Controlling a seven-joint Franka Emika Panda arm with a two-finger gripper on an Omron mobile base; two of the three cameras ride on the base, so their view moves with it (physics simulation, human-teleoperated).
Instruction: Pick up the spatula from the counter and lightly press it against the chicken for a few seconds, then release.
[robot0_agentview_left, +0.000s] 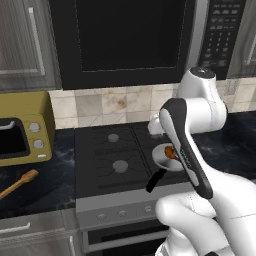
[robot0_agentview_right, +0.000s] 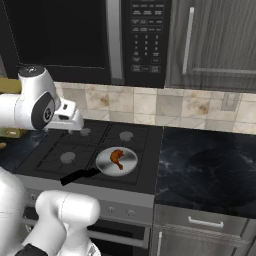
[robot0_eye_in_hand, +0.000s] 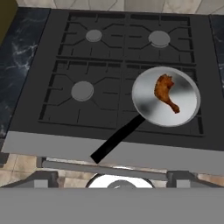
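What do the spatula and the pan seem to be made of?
Spatula: likely wood, matte, by its warm tan colour. Pan: looks like brushed metal, by its pale grey sheen; its handle is matte black, maybe plastic.

Spatula (robot0_agentview_left: 20, 183): wooden, light brown, lying flat on dark counter (robot0_agentview_left: 50, 195). It's well off to the left of my pincer (robot0_eye_in_hand: 112, 178) & lower than it. Wide blade end is the end nearer my pincer; handle runs away down-left & is cut by frame edge. Well apart from my fingers.

Chicken (robot0_eye_in_hand: 166, 92): one drumstick, brown-orange, on its side approx. mid of round silver pan (robot0_eye_in_hand: 144, 109). It sits below my pincer & somewhat to its right. Thick end is farther from my pincer, thin bone end nearer & angled right. Clear gap btw it & my pincer.
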